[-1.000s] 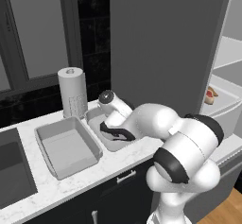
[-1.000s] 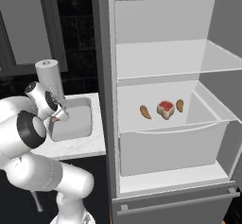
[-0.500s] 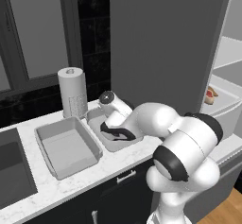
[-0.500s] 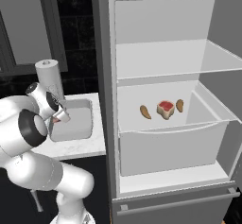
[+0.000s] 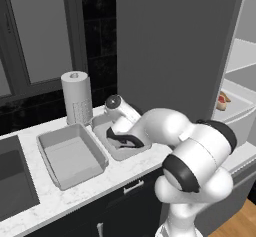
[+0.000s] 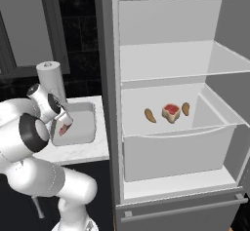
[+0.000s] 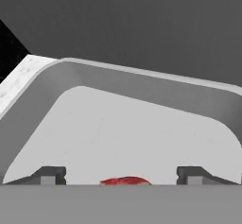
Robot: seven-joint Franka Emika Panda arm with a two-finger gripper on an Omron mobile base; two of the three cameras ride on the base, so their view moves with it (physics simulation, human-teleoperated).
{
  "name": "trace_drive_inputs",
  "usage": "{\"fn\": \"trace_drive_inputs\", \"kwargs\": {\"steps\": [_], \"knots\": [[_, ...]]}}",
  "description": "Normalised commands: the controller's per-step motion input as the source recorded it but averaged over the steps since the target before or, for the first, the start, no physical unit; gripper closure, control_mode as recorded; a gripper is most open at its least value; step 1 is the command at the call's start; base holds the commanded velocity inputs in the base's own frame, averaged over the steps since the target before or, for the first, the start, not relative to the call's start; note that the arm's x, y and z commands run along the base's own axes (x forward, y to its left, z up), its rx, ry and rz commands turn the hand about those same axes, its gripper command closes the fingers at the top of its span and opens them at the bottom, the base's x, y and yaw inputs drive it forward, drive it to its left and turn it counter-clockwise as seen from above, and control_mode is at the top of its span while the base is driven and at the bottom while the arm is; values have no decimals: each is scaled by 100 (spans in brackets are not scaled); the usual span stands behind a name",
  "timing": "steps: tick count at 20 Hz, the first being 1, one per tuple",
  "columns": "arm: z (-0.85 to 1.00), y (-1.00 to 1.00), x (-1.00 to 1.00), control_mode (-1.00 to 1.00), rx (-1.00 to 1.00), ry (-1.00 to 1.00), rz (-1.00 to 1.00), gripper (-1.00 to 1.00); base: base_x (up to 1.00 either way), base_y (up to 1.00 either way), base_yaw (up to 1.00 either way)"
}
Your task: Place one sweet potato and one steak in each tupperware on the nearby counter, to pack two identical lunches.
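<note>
My gripper [image 7: 121, 173] is down inside the right tupperware [image 5: 102, 127], and its fingertips [image 7: 49, 175] stand wide apart, open. One steak [image 7: 125, 181], red, lies on the tub floor between them, narrower than the gap. From the right base view the same steak [image 6: 63, 128] rests in the tupperware [image 6: 84, 125] just under the gripper [image 6: 64, 122]. A second tupperware [image 5: 70, 156] sits to its left on the counter [image 5: 60, 201]. On the fridge shelf above the drawer lie two sweet potatoes [image 6: 150, 115] [image 6: 185, 109] with another steak [image 6: 171, 112] between them.
A paper towel roll [image 5: 77, 97] stands just behind the two tubs. The dark sink basin [image 5: 15, 183] lies at the far left. The open fridge [image 6: 171, 79] with its white drawer [image 6: 176, 149] stands right of the counter end.
The jaws have gone from shut to wide apart, letting the steak go onto the tub floor. The arm has hardly moved.
</note>
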Motion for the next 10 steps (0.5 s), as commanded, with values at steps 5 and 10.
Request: {"fn": "trace_drive_inputs", "kwargs": {"steps": [5, 10], "knots": [[55, -27, 0, -100, 0, 0, 5, -100, 0, 0, 0], [56, -14, 0, -100, 0, 0, 8, -100, 0, 0, 0]]}}
